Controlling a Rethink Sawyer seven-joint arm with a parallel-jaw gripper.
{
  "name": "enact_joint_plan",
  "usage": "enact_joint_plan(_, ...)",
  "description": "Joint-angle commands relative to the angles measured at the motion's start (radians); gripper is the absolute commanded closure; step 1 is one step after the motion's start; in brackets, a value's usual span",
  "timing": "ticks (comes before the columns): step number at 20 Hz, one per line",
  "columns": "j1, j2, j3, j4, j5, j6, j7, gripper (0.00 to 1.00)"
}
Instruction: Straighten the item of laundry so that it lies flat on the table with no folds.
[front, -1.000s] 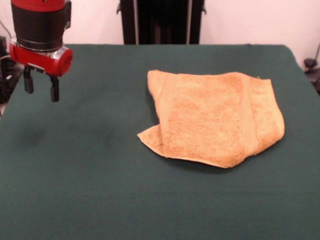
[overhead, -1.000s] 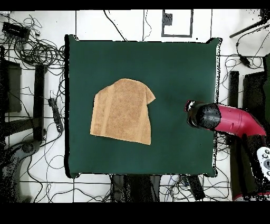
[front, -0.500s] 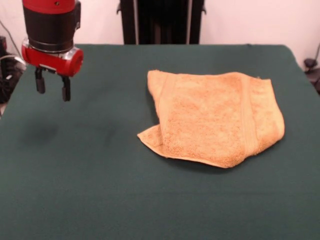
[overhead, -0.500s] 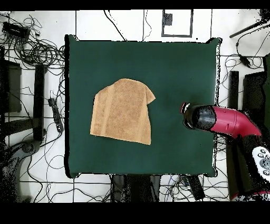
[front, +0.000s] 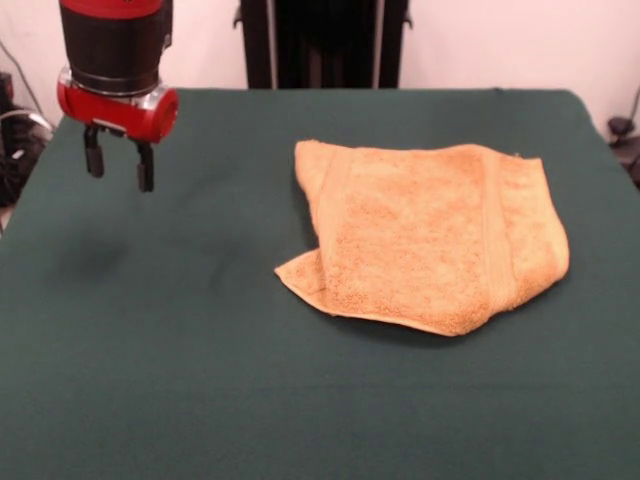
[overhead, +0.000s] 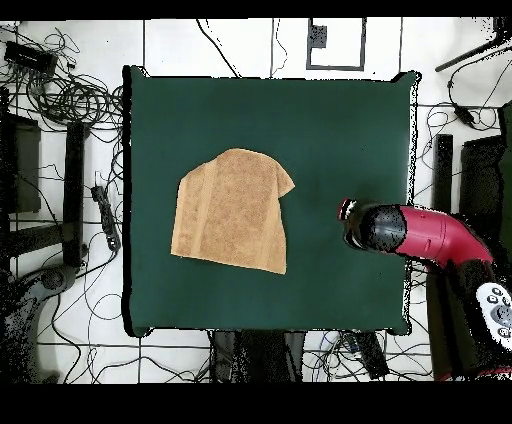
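Observation:
The item of laundry (front: 430, 235) is a mustard terry towel lying right of centre on the green table (front: 200, 380). It is folded over on itself, with a corner poking out at its near left and a woven band near its right end. From overhead the towel (overhead: 232, 210) sits left of the middle of the table (overhead: 340, 130). My gripper (front: 119, 165) hangs above the table at the far left of the front view, well clear of the towel, open with nothing between its fingers. In the overhead view the red arm (overhead: 420, 232) covers it.
Cables and dark equipment (overhead: 70, 100) lie on the floor around the table. The black pedestal (front: 322, 42) stands behind the far edge. Bare green cloth surrounds the towel on all sides.
My gripper has moved toward the towel, rightward in the front view and leftward in the overhead view. The towel has not moved.

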Motion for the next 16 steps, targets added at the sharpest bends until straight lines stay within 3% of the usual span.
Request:
enact_joint_plan(1,0.037,0.003,0.108,0.065,0.071,0.085,-0.007,0.0)
enact_joint_plan(16,0.073,-0.029,0.089,0.082,0.135,0.076,0.038,0.0)
